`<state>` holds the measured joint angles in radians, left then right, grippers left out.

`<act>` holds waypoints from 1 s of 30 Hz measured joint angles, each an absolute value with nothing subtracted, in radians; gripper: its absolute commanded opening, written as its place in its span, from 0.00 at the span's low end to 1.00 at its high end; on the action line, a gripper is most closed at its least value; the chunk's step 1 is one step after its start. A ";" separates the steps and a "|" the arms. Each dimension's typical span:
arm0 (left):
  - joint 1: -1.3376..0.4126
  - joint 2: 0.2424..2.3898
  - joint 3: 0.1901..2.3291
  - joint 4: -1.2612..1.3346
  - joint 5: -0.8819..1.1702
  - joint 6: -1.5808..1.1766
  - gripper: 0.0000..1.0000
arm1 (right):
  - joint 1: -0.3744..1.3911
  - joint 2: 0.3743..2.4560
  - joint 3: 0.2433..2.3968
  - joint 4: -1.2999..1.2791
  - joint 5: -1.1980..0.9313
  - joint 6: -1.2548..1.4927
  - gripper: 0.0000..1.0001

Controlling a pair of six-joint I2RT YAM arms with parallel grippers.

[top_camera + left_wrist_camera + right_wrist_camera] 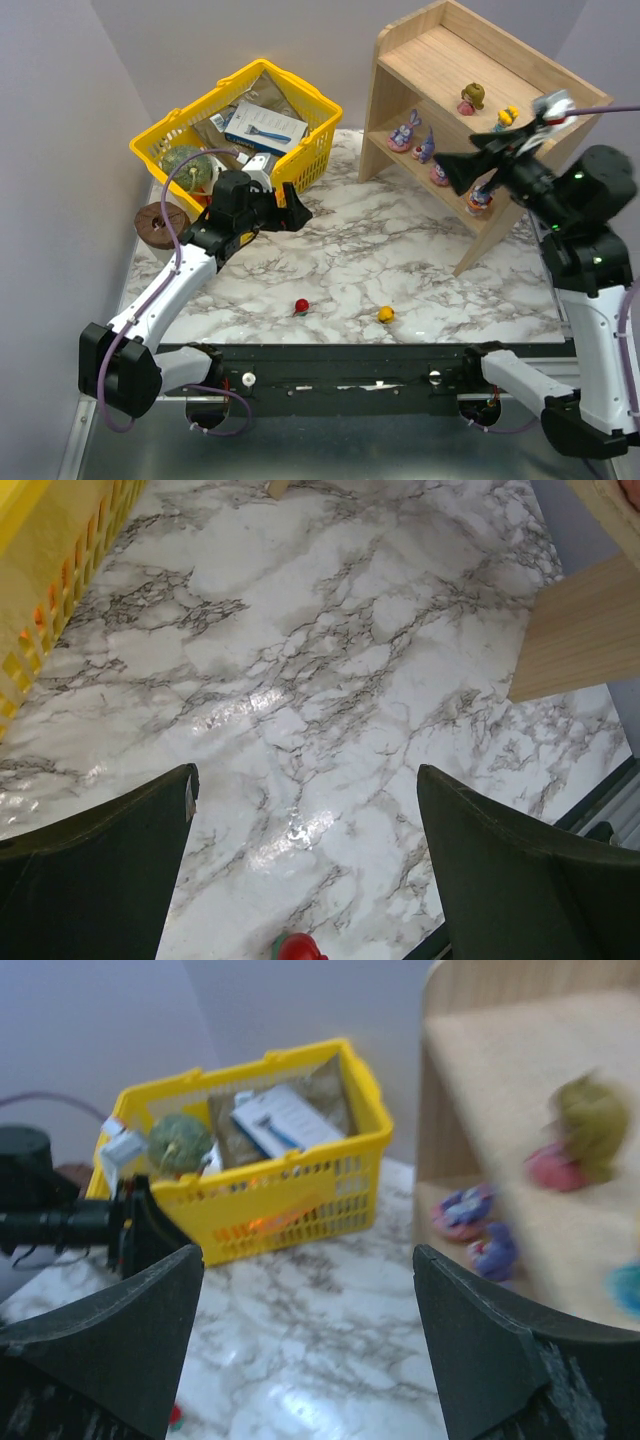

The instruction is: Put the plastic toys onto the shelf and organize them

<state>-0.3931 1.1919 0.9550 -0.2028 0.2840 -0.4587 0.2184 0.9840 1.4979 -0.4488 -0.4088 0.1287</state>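
Hovering at the right of the top view, the right gripper (465,168) faced the shelf (470,55) with its jaws spread wide and nothing between them. An olive-brown toy (472,97) and a yellow toy (507,117) sat on the upper tier, with purple toys (405,132) on the lower. The left gripper (287,206), jaws wide and empty, hung centre-left above the marble table (400,250), near the yellow basket (310,150). A red toy (301,306) and a second yellow toy (386,314) lay lower centre, apart.
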 measured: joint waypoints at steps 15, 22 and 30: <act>-0.440 1.063 0.749 -0.457 0.114 -0.656 0.99 | 0.760 1.066 0.952 -0.376 -0.266 0.146 0.93; -0.442 0.883 0.743 -0.506 -0.051 -0.717 0.99 | 0.931 1.378 0.932 -0.234 -0.300 0.009 1.00; -0.442 0.749 0.784 -0.516 -0.144 -0.687 0.99 | 0.989 1.652 0.997 -0.203 -0.376 -0.157 1.00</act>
<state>-0.4419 0.7486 0.7841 -0.5156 -0.1444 -0.6872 0.9894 1.6516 0.9966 -0.2031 -0.3763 -0.1570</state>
